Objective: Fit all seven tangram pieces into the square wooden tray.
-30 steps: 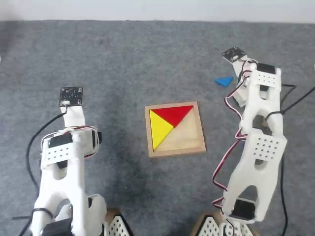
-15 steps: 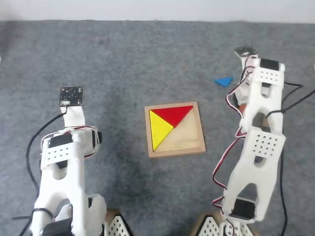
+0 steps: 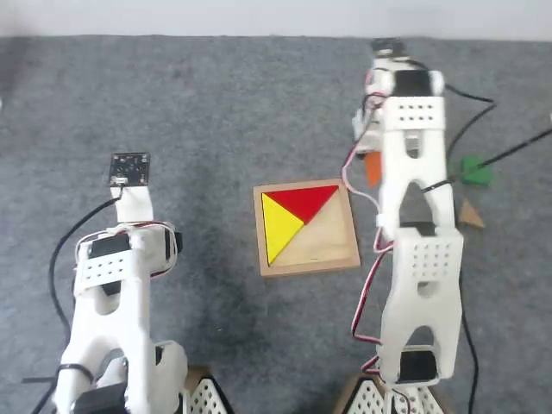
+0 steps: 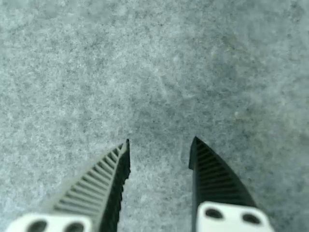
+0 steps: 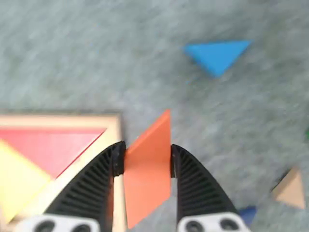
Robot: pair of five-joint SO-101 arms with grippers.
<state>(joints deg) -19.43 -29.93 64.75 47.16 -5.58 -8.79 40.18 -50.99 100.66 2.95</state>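
A grey carpet is spread over the table, and a pale wall is seen along its far edge. The orange piece is gripped flat between the fingers of the right gripper, with its tip reaching past the fingertips. Just beside these fingers lies a corner of the tray. A red triangle and a yellow triangle are laid inside it, touching along one edge, and the rest of its floor is bare wood. Ahead of the fingertips a blue triangle lies on open carpet. On the side of the fingers away from the tray, a tan triangle and a green piece are scattered, apart from one another. The left gripper is held over bare carpet, well apart from the tray — its fingers are about half open, with nothing between them and open carpet all round.
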